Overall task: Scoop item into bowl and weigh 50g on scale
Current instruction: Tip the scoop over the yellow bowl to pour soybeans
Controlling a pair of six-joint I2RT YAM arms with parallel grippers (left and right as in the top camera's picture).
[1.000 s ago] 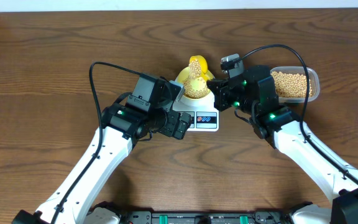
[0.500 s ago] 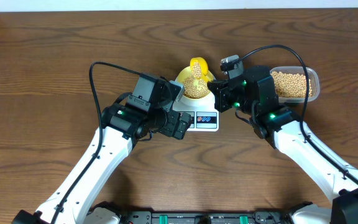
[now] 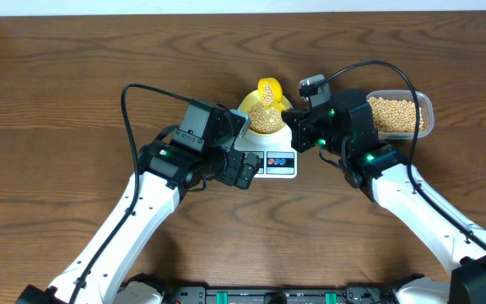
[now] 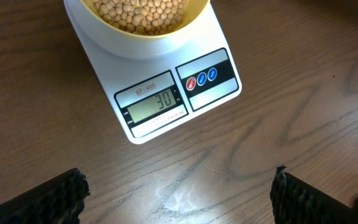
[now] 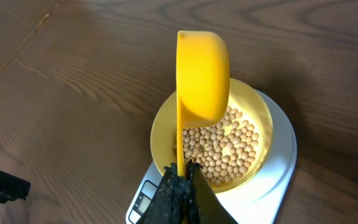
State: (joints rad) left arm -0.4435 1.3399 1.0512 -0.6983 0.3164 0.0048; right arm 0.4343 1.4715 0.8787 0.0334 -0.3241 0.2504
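The pale yellow bowl (image 5: 263,134) sits on the white scale (image 4: 160,109), holding many tan beans (image 5: 229,146). The scale's display reads 30. My right gripper (image 5: 184,171) is shut on the handle of the bright yellow scoop (image 5: 202,74), which is turned on its side over the bowl, its cup still holding some beans. In the overhead view the scoop (image 3: 267,89) is above the bowl (image 3: 251,108) on the scale (image 3: 278,162). My left gripper (image 4: 176,193) is open and empty, well above the bare table just in front of the scale.
A clear plastic tub (image 3: 427,114) full of beans (image 3: 393,114) stands to the right of the scale, behind my right arm. The brown wooden table (image 3: 74,76) spreads out on all sides.
The scoop has tipped further over the bowl and some of the beans seen on it have dropped into the bowl. Both arms stay in place.
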